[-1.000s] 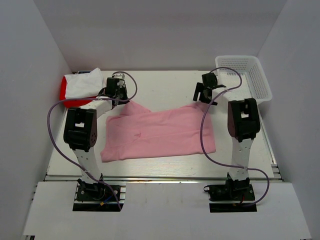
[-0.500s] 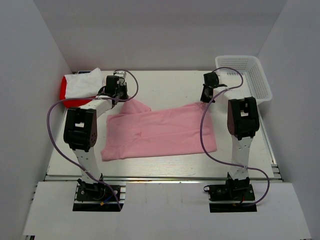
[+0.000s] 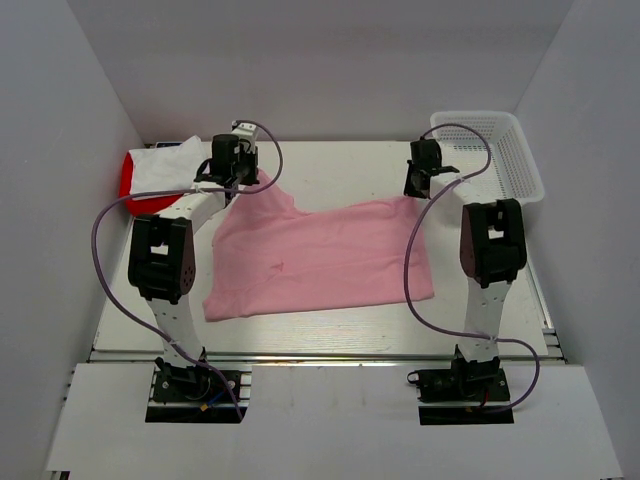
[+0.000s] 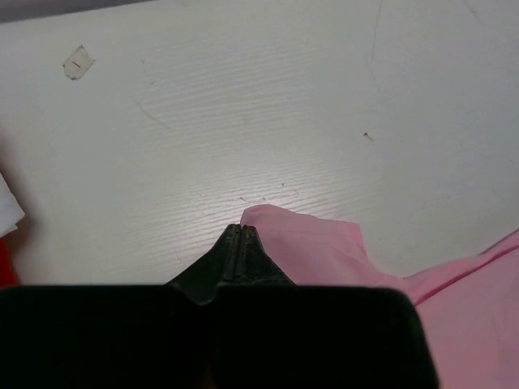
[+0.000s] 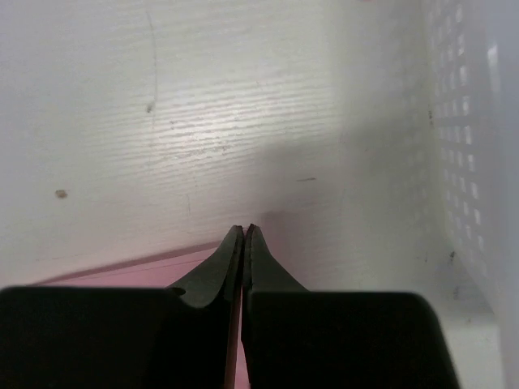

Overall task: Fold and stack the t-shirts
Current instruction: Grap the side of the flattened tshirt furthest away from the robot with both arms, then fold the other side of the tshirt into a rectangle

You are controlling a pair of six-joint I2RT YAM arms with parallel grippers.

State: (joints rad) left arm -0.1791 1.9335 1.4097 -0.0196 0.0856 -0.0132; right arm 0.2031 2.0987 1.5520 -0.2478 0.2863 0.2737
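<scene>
The light pink t-shirt (image 3: 320,260) lies spread across the middle of the table. My left gripper (image 3: 250,184) is shut on its far left corner, and that corner is pulled up into a peak. In the left wrist view the pink cloth (image 4: 324,251) bunches just right of the closed left gripper (image 4: 242,228). My right gripper (image 3: 414,194) is shut on the shirt's far right corner. In the right wrist view pink cloth (image 5: 122,271) shows left of the right gripper (image 5: 244,228) and between its jaws. A folded white t-shirt (image 3: 165,165) lies on a red one (image 3: 140,203) at the far left.
A white plastic mesh basket (image 3: 500,150) stands at the far right corner, and its wall (image 5: 470,162) is close on the right of my right gripper. Grey walls enclose the table on three sides. Purple cables loop beside both arms.
My right gripper has closed on the shirt's far right corner. Both grippers have moved toward the far edge, drawing the shirt's far edge up and back.
</scene>
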